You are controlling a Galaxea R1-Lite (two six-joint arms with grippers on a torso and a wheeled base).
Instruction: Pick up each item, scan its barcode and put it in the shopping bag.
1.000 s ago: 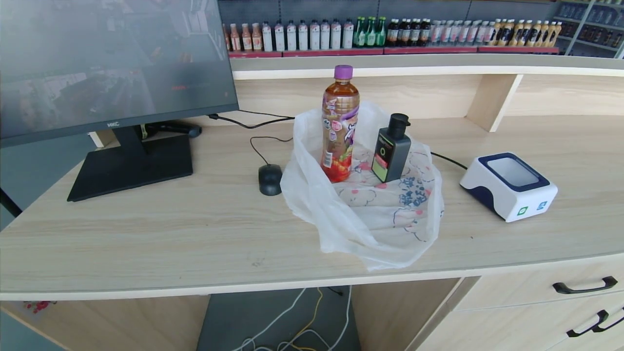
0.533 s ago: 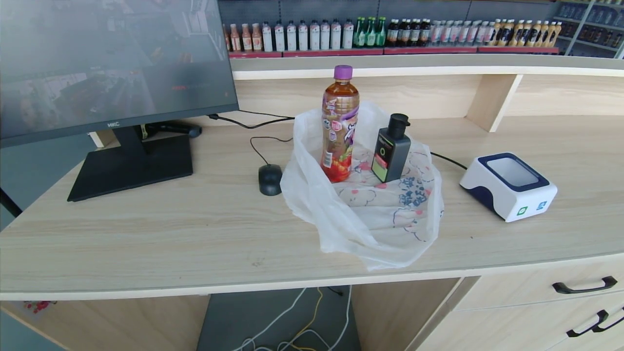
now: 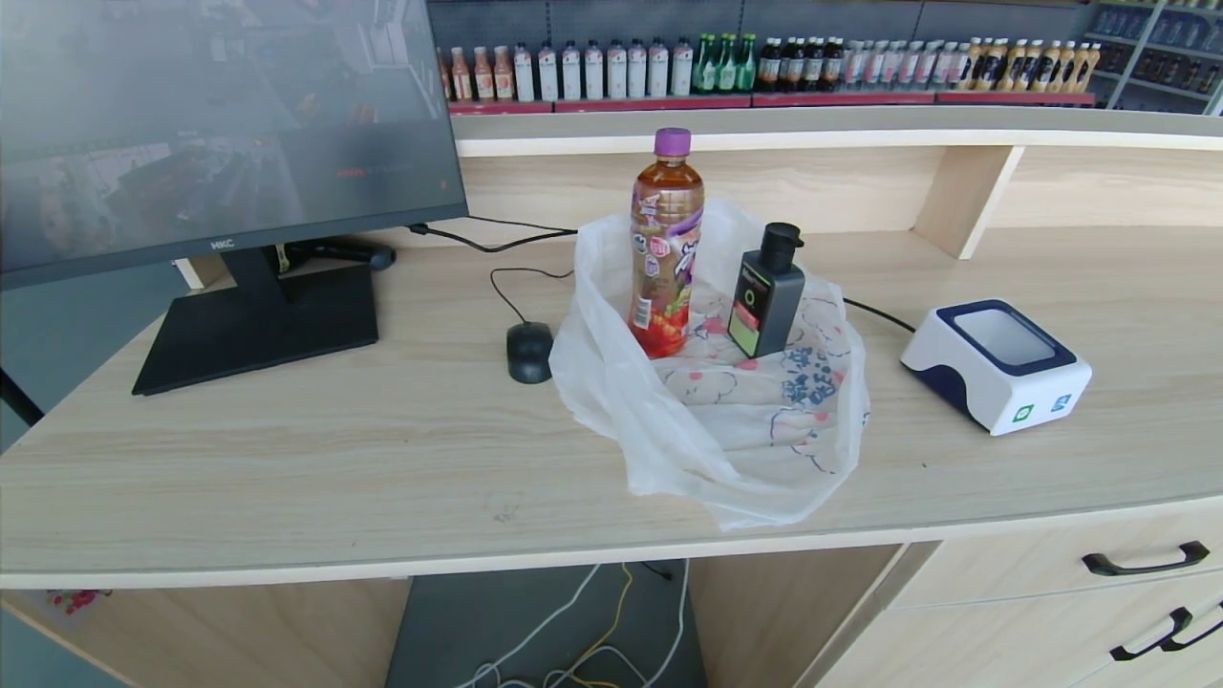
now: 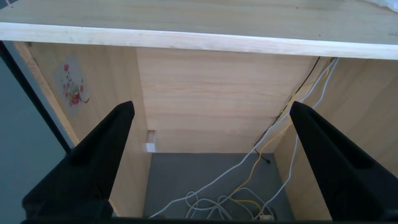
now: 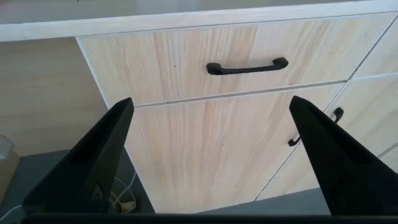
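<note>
I'm looking at a shop checkout: behind the light wooden worktop (image 3: 287,449) runs a long shelf (image 3: 764,97) packed with rows of bottled drinks (image 3: 764,62), with more stocked racks (image 3: 1161,48) at the far right. On the worktop I see a monitor (image 3: 210,124), a mouse (image 3: 529,351), a white-and-blue barcode scanner (image 3: 997,365) and a thin plastic shopping bag (image 3: 726,430). Under it are drawers (image 3: 1051,564) with black handles, as at a till.

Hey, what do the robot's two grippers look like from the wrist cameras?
The left gripper and right gripper look alike: each has two matte black fingers, broad at the base and tapering to blunt wedge tips. Their surfaces are plain, with no markings or cables showing on them.
</note>
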